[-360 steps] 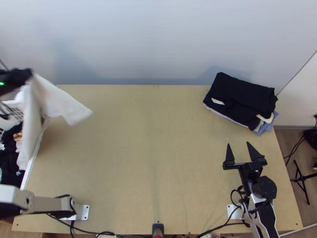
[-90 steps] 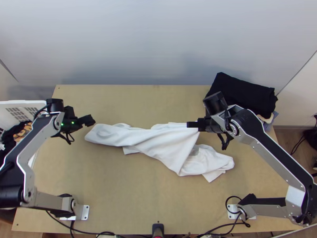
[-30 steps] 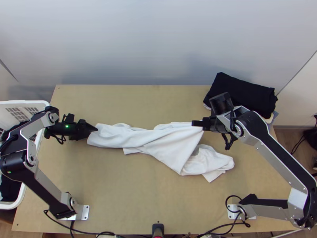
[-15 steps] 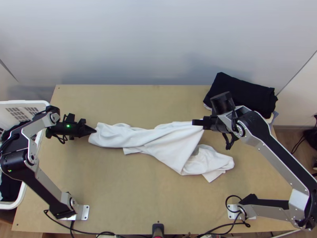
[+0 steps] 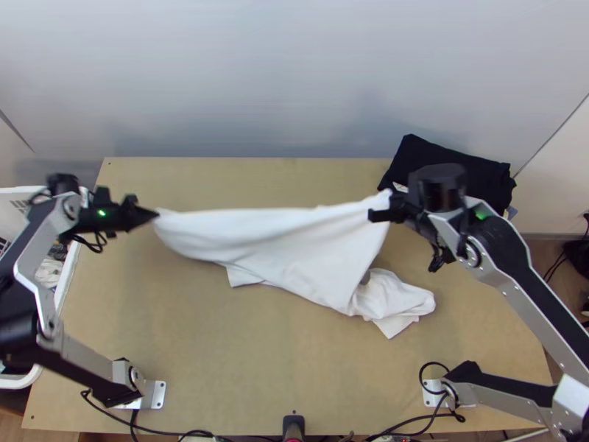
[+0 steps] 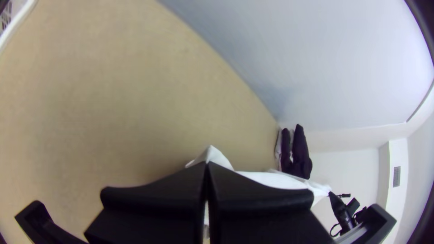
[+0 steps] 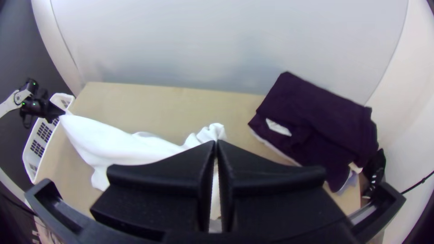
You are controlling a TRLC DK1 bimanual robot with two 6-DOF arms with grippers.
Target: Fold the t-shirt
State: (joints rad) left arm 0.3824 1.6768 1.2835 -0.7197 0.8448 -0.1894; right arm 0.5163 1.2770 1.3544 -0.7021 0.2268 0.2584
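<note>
Gripping the bunched white t-shirt [image 5: 294, 247] with left tool [image 6: 206, 164] and right tool [image 7: 216, 143]; seemingly only spreading, not yet folding.

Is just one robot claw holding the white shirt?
No, the left claw grips one end of the white shirt and the right claw grips another part, with the cloth stretched between them.
</note>
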